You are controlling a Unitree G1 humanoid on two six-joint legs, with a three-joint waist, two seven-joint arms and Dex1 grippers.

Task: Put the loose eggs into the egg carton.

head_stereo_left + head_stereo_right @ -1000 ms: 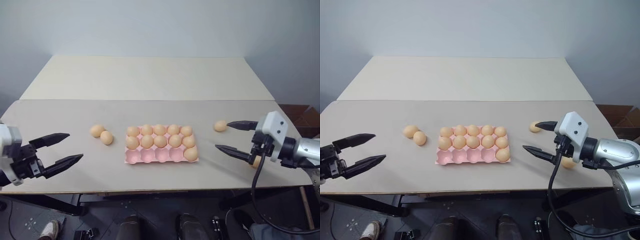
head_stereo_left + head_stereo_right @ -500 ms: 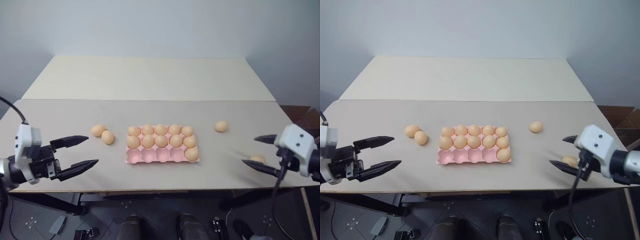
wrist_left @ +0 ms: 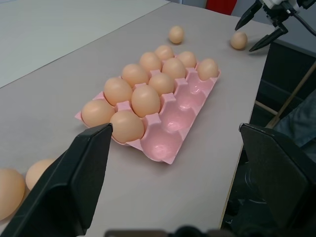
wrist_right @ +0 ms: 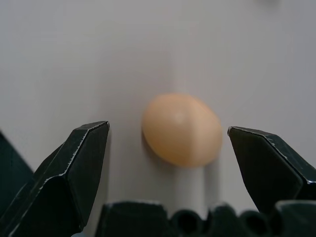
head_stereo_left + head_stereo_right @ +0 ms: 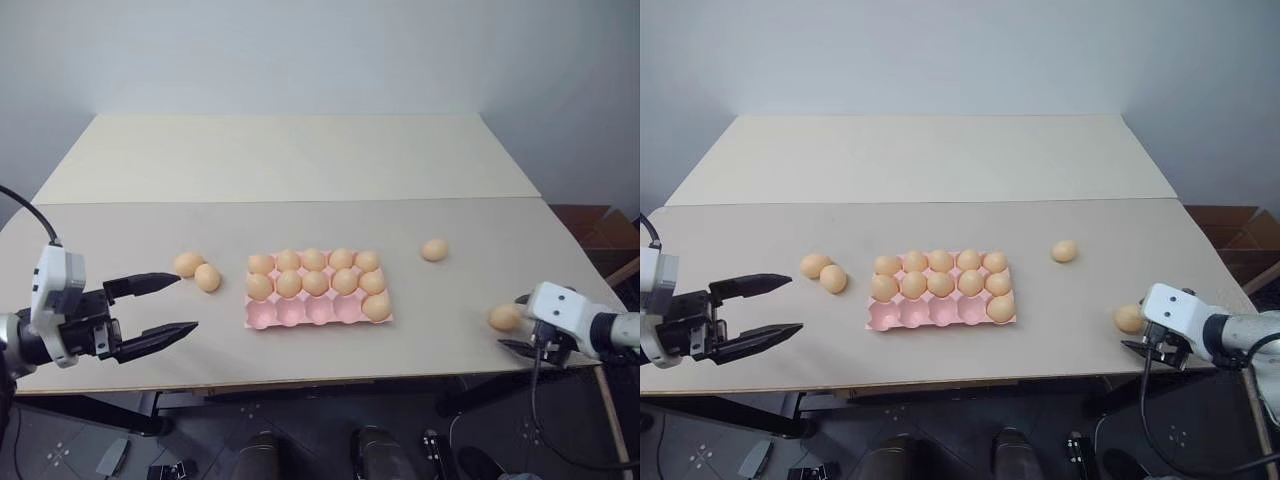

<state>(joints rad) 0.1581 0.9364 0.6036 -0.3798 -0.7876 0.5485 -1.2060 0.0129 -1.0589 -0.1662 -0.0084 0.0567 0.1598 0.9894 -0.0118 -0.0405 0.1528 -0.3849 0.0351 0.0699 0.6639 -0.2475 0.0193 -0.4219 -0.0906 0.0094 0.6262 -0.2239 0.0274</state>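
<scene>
The pale pink egg carton (image 5: pixel 305 312) lies mid-table, its two far rows full of eggs and one egg in the near row's right end cup. Two loose eggs (image 5: pixel 188 263) (image 5: pixel 208 278) sit side by side left of it. Another loose egg (image 5: pixel 434 250) lies to its right. One more egg (image 5: pixel 504 317) rests near the front right edge. My right gripper (image 5: pixel 510 321) is open with a finger on each side of that egg (image 4: pixel 181 130), not touching it. My left gripper (image 5: pixel 187 301) hovers open and empty, in front of the left pair.
A second, lighter table (image 5: pixel 290 155) adjoins at the back. The table's front edge runs just in front of both grippers, and the right corner lies close to the right gripper.
My right gripper has swung right and down from beside the far right egg to straddle the egg near the front edge. My left gripper shifted slightly right, then held still.
</scene>
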